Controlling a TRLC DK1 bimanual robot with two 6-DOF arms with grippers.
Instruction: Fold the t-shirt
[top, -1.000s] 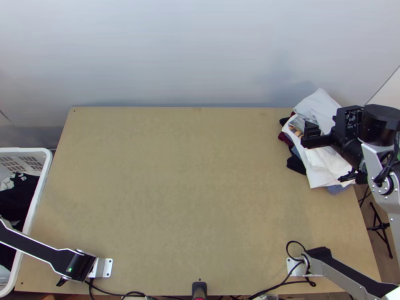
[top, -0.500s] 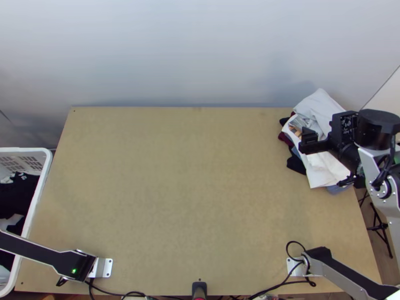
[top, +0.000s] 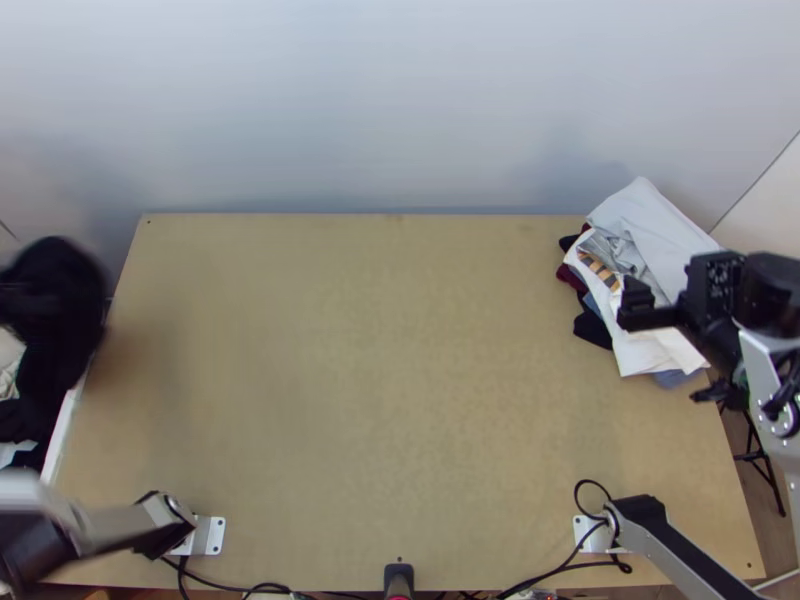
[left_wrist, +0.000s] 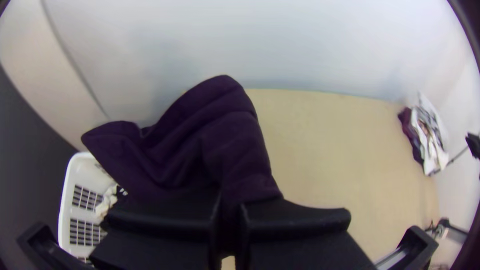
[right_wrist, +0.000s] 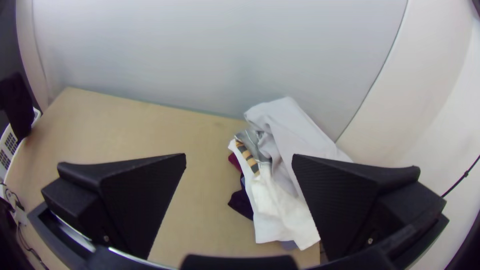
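1. The left end effector (left_wrist: 231, 212) is nearly closed, with the dark cloth (left_wrist: 200, 135), likely the t-shirt, pinched between its fingers. The cloth is bunched over and beside the basket (left_wrist: 64, 200). The grip seems to take one gathered part, so a fast swing could let it slip off and drop back in.

2. In the top view the cloth's lower part overlaps the basket's side. A sleeve or hem could catch there as the arm carries it across, tugging the basket or pulling the cloth free.

3. Pale cloth (left_wrist: 106, 200) lies in the basket close by; if it clings to the dark one, a second garment could be dragged onto the tabletop (top: 380, 380).

4. Nothing shows which edge is held. Lowered in this state, the shirt would probably land crumpled or twisted, and a fold begun without spreading it would come out crooked.

5. The right end effector (right_wrist: 239, 157) stands wide and empty by the clothes pile (top: 655, 335). Its fingers could snag the uneven stack and topple it if they sweep low.

6. Should both arms meet mid-table for a spread, poor timing could make them pull unevenly or knock together.
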